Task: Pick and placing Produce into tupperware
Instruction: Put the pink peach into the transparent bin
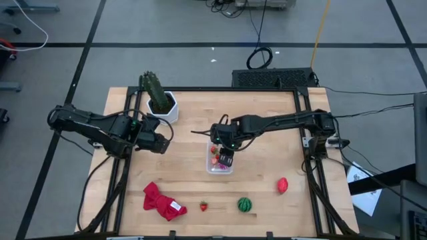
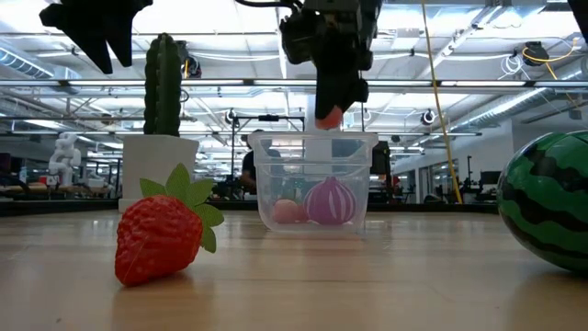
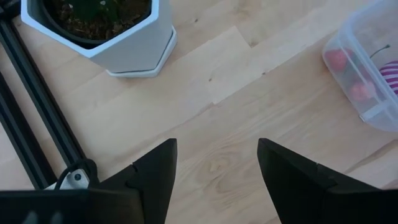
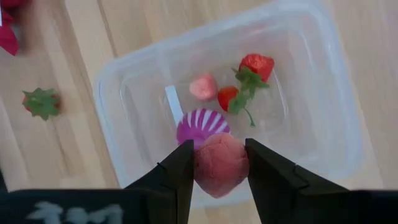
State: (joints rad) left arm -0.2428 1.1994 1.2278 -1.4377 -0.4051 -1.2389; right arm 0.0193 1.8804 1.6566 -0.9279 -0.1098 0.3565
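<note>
My right gripper (image 4: 219,145) is shut on a small red rounded piece (image 4: 219,167) and hangs over the clear tupperware tub (image 1: 211,167), as the low view also shows. The tub (image 4: 323,81) holds a purple striped ball (image 4: 199,126), a pink piece (image 4: 203,87) and two small red pieces with green stems (image 4: 249,68). On the table's near part lie a strawberry (image 1: 203,207), the green watermelon ball (image 1: 245,205) and another red piece (image 1: 283,185). My left gripper (image 3: 217,144) is open and waits above bare wood, left of the tub. My right gripper pinches the red rounded piece by its two sides (image 4: 200,163) between the two fingers, coming from above and pointing down. The piece is lifted clear and sits above the tub's open top (image 2: 317,138), over the purple ball.
A green cactus (image 1: 152,88) in a white hexagonal pot (image 1: 167,112) stands near the table's far left. A crumpled red cloth (image 1: 162,202) lies at the near left. In the low view the strawberry (image 2: 161,234) and watermelon (image 2: 549,198) sit in front of the tub.
</note>
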